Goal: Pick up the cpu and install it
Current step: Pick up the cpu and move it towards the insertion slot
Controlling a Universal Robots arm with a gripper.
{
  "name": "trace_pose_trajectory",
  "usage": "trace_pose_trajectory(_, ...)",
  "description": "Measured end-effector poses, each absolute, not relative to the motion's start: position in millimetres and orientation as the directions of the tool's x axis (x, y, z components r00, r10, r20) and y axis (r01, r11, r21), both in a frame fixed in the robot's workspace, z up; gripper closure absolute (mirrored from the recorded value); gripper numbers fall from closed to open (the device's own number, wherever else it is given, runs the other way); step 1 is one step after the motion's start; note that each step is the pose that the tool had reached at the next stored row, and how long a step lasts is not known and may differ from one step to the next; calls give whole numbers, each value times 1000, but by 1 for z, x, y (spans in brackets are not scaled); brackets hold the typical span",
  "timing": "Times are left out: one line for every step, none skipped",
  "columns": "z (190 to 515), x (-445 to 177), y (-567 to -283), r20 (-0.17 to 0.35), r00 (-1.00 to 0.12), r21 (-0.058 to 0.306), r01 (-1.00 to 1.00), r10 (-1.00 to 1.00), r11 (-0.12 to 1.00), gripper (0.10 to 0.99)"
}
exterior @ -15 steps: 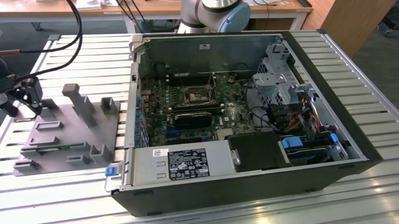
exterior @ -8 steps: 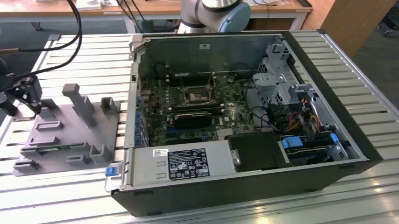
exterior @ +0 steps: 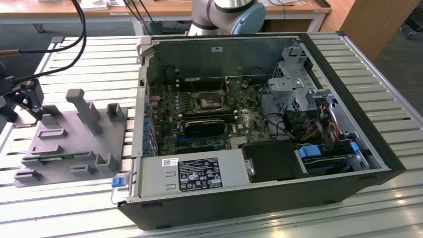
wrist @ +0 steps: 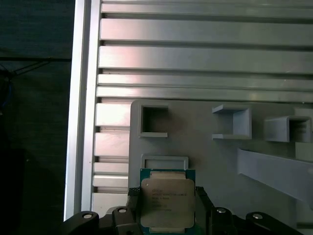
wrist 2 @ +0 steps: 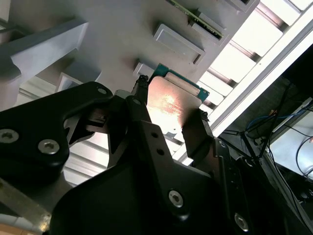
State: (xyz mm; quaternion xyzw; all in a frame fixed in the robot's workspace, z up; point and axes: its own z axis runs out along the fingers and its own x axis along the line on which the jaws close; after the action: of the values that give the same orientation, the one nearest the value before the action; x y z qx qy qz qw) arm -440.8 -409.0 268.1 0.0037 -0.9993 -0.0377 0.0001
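At the exterior view's left, the arm's black gripper [exterior: 31, 110] hangs over a grey plastic fixture plate with upright blocks [exterior: 73, 134] on a slatted aluminium table [exterior: 86, 54]. In both wrist views its jaws clench the cpu [wrist: 167, 203] [wrist 2: 171, 105], a flat square silver-topped chip with a green edge, just above the plate. To the right lies an open black computer case [exterior: 218, 54], its metal-framed motherboard socket [exterior: 210, 101] well apart.
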Motion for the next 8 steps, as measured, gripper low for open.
trace_pose_trajectory(269, -441, -409, 0, -1000, 75, -7, -7, 997, 553)
trace_pose_trajectory(269, -441, -409, 0, -1000, 75, -7, -7, 997, 553)
trace_pose_trajectory(269, -441, -409, 0, -1000, 75, -7, -7, 997, 553)
trace_pose_trajectory(270, -441, -409, 0, -1000, 75, -7, -7, 997, 553)
trace_pose_trajectory(271, -441, -409, 0, -1000, 75, -7, -7, 997, 553)
trace_pose_trajectory(271, -441, -409, 0, -1000, 75, -7, -7, 997, 553)
trace_pose_trajectory(271, -441, -409, 0, -1000, 75, -7, -7, 997, 553)
trace_pose_trajectory(272, -441, -409, 0, -1000, 75, -7, -7, 997, 553)
